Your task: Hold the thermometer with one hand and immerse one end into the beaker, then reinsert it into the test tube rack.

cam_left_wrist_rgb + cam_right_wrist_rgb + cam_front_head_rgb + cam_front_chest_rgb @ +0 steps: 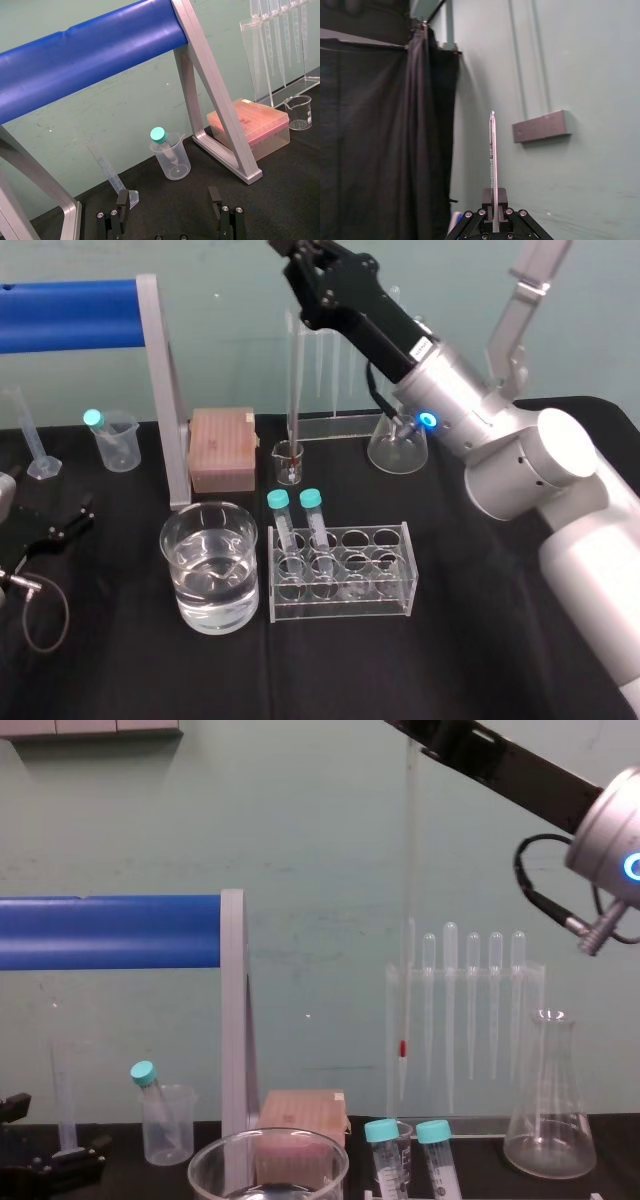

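Observation:
My right gripper (493,206) is shut on the thermometer (493,160), whose glass rod stands straight up out of the fingers. In the head view the right gripper (299,258) is high at the back, and the thermometer (294,380) hangs upright from it. Its red lower end lines up with a small beaker (289,464). In the chest view the thermometer (406,920) hangs in front of the pipettes. The beaker (210,565), wide and holding water, stands left of the test tube rack (340,575). My left gripper (169,200) rests open at the table's left.
Two blue-capped tubes (296,525) stand in the rack's left end. A pipette stand (470,1010) and a conical flask (398,445) are at the back. A pink tip box (222,448), a blue-barred metal frame (160,380) and a plastic cup (115,440) are to the left.

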Controlling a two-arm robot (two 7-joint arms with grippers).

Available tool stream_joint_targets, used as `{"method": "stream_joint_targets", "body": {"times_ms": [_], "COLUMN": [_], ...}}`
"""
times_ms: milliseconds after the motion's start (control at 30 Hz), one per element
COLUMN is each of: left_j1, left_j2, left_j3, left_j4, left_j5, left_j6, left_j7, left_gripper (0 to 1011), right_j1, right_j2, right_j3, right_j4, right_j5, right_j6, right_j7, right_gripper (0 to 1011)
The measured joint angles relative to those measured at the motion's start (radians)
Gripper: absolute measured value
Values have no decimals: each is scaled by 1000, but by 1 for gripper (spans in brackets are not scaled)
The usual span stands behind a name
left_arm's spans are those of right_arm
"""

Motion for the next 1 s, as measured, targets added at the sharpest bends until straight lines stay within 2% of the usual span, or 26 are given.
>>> {"method": "stream_joint_targets", "body": {"times_ms": [267, 700, 1000], "left_j1": [0, 0, 0], "left_j2": [0, 0, 0], "left_j3": [0, 0, 0], "left_j4": [0, 0, 0], "left_j5": [0, 0, 0], "left_j6": [0, 0, 0], "left_j7": [0, 0, 0], "left_gripper": [1008, 1008, 1008], "right_j1": [36, 78, 94], "right_j2": [-17, -48, -69], "right_j3": [-57, -145, -194], "right_j4": [32, 98, 166], "right_j5": [26, 82, 71], "right_j6": [-4, 20, 7], "right_j7": [50, 119, 130], "right_gripper": [58, 58, 58]}}
